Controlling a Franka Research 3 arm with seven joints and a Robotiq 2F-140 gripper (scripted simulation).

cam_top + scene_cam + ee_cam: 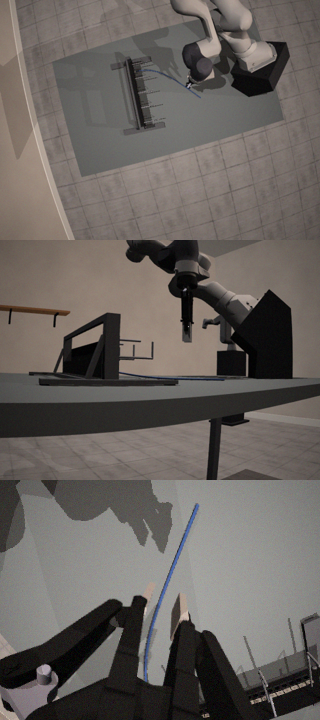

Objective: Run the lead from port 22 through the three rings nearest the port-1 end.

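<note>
The blue lead (165,74) (168,377) (175,567) runs from the upper end of the patch panel in the top view across the table and lies flat, its free end (200,97) on the table top. The dark rack (135,98) (111,343) (280,688) stands upright, with the cable manager's open rings (152,105) (135,357) sticking out of its front. My gripper (189,85) (186,339) (164,597) hangs high above the lead's outer part. Its fingers stand narrowly apart and hold nothing. The lead shows far below, between them.
The grey table (103,155) (155,395) carries the rack. The robot's black base block (258,74) (268,343) stands at the table's far right edge. A wooden shelf (33,309) hangs on the back wall.
</note>
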